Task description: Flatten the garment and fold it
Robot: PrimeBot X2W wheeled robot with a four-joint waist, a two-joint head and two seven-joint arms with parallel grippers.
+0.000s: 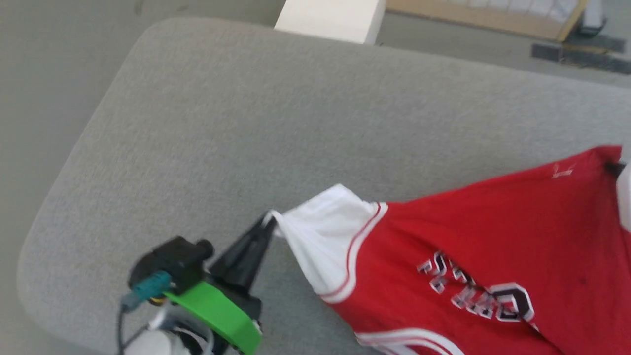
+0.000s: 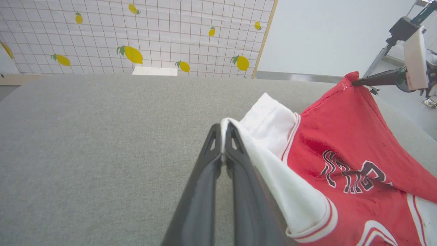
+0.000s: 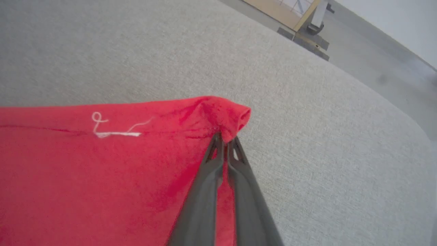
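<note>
Nearly level, high over the grey table top, the left gripper (image 1: 269, 219) pinches a white sleeve tip of the garment (image 1: 493, 231); the right gripper (image 3: 223, 138) nips its red corner.

The left gripper (image 1: 268, 219) is seen pinched tight on the white sleeve edge of the garment (image 1: 493, 236). The right gripper (image 3: 224, 138) is clamped on a red corner; the arms are spread well apart.
</note>
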